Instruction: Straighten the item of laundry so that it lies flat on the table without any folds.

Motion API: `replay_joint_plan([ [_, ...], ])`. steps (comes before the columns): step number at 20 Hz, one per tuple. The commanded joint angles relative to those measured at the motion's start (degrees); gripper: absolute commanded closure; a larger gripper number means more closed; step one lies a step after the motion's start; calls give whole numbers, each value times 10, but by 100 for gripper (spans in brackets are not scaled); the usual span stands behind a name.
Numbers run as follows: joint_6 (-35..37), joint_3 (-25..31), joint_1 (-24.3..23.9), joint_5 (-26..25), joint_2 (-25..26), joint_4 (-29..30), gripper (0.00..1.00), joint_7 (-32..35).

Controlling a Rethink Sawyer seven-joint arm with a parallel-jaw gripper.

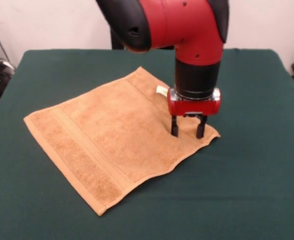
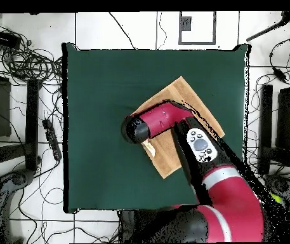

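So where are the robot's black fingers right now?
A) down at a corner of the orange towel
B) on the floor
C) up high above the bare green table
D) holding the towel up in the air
A: in the front view the open gripper has its tips down at the corner of the towel closest to the white tag, and the towel lies spread out on the table.

One small square orange-tan terry towel [image 1: 112, 135] lies on one large dark green cloth-covered tabletop [image 1: 257, 165]. One red and black robot arm [image 1: 197, 45] carries one pincer [image 1: 187, 131] with two black fingers [image 1: 174, 127]. The towel bears one small white tag [image 1: 161, 90].
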Motion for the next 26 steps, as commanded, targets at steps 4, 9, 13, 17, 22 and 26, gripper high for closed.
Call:
replay_joint_plan([
  [4, 42, -189, 62, -130, 73, -173, 0, 103],
  [9, 46, -203, 62, -77, 77, -175, 0, 94],
  [13, 116, -76, -52, 126, 56, -74, 0, -40],
  [17, 129, 53, -145, 278, 35, 43, 0, -71],
  [22, 119, 198, -241, 407, 74, 131, 0, -100],
  [26, 135, 230, -268, 451, 91, 157, 0, -92],
])
